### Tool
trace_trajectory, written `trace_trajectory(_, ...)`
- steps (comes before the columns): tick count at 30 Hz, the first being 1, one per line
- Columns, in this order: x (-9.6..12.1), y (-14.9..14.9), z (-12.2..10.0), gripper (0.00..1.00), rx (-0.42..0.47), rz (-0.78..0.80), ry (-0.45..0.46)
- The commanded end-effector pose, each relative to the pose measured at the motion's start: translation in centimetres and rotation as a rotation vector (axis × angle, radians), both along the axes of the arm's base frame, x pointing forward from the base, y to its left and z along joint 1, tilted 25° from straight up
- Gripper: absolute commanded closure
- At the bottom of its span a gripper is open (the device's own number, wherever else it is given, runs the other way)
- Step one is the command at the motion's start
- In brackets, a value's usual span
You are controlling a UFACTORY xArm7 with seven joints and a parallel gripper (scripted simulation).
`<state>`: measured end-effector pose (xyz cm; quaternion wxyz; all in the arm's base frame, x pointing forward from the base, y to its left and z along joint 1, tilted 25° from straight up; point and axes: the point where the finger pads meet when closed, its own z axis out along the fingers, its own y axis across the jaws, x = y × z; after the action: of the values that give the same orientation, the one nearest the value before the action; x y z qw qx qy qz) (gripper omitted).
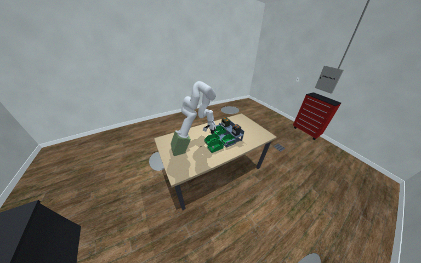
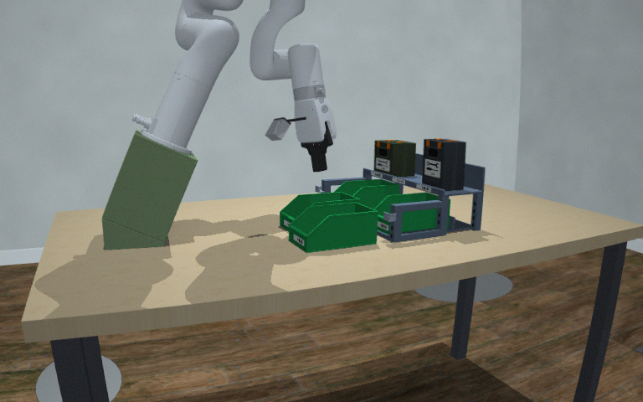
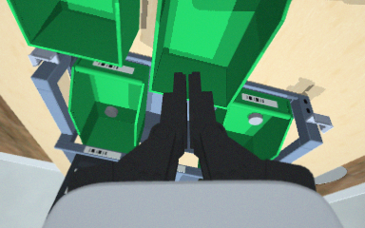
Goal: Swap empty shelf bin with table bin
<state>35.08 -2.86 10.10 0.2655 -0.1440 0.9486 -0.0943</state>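
Observation:
My gripper point(image 1: 212, 132) point(image 2: 319, 169) point(image 3: 187, 89) is shut and empty, above the rear end of the far table bin point(image 2: 315, 203) point(image 3: 200, 38). No part shows in that bin's visible interior. The near table bin point(image 1: 216, 148) point(image 2: 343, 232) point(image 3: 71, 24) stands beside it; a small grey thing seems to show inside in the top view. Both look upright in front of the shelf point(image 2: 417, 234) point(image 3: 52, 100). The shelf's middle place point(image 3: 154, 102) holds no bin. A near shelf bin point(image 2: 412, 219) point(image 3: 106, 85) and a far shelf bin point(image 2: 374, 190) point(image 3: 240, 128) flank it, each with a round grey part.
Two dark cases, the near case point(image 1: 236, 129) point(image 2: 443, 166) and the far case point(image 1: 225, 122) point(image 2: 395, 158), stand on the shelf's raised rear board. The shelf's side rails stand outside the shelf bins. The green robot pedestal point(image 1: 180, 144) point(image 2: 149, 189) is at the table's other end.

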Motion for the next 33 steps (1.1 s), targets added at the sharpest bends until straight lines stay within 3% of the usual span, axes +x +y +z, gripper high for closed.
trace_trajectory(1, 0.1, 2.1, 0.5, 1.00, 0.061, -0.107, 0.119)
trace_trajectory(7, 0.3, 5.4, 1.1, 1.00, 0.170, -0.178, 0.117)
trace_trajectory(14, 0.4, 6.3, 1.2, 1.00, 0.197, -0.193, 0.117)
trace_trajectory(15, 0.4, 6.3, 1.2, 0.74, 0.197, -0.193, 0.117)
trace_trajectory(33, 0.4, 6.3, 1.2, 0.74, 0.197, -0.193, 0.117)
